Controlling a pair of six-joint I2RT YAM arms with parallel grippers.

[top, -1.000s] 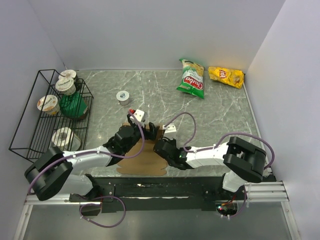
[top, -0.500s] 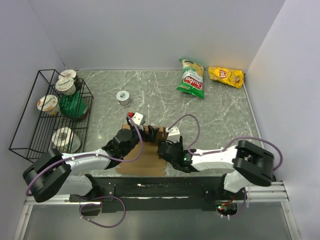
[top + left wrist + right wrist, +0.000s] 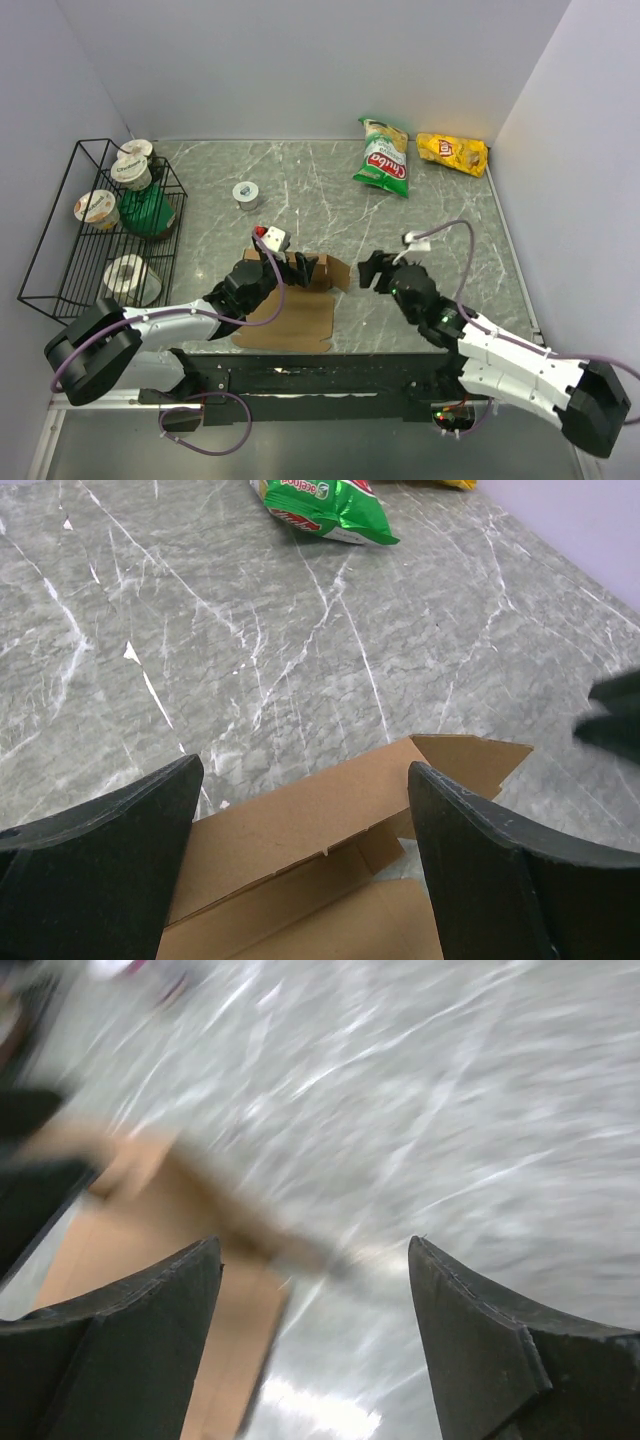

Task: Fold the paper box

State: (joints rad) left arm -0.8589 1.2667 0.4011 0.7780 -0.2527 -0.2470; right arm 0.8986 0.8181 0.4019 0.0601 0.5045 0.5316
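The paper box [image 3: 290,318] is a plain brown cardboard sheet lying mostly flat near the table's front edge, with its far side folded up and a flap sticking out at that side's right end. My left gripper [image 3: 302,268] hovers open over the box's far edge. In the left wrist view the box [image 3: 300,830] fills the space below that gripper [image 3: 305,772], whose jaws stand wide apart and grip nothing. My right gripper [image 3: 372,270] is open, just right of the raised flap and apart from it. The right wrist view is blurred, with the box [image 3: 150,1220] at its left and the right gripper [image 3: 315,1247] over bare table.
A black wire rack [image 3: 60,250] at the left holds several cups and a white roll. A small grey roll [image 3: 246,193] lies behind the box. A green snack bag [image 3: 383,160] and a yellow snack bag [image 3: 452,152] lie at the back right.
My right gripper opened, let go of the box's right side and swung back to the right. The flap stayed raised. The left arm has barely moved.
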